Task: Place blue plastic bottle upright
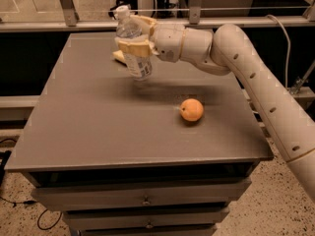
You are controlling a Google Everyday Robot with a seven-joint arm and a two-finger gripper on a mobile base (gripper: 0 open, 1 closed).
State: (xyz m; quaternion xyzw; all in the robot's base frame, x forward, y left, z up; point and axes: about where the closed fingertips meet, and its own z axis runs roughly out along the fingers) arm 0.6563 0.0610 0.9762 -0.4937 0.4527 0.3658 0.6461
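Over the far left of the table (98,127), gripper (134,33) closed around upper body of blue plastic bottle (140,67), cap up, slightly tilted, apparently off the surface; judged light, thin-walled, slick, crushable; moderate grip at midsection advised.

A grey, flat-topped table (98,127) with drawers across its front is carrying two loose things. The gripper (137,33), clamped round the blue plastic bottle (140,65), is hovering over the far part of the tabletop, left of centre in the view. An orange (191,110) is sitting on the surface nearer the camera than the gripper and off to its right, well apart from it. A pale yellow object (118,56) is lying on the table just behind the gripper, partly hidden by it; what it is cannot be told. A soft shadow is falling on the tabletop below the gripper.
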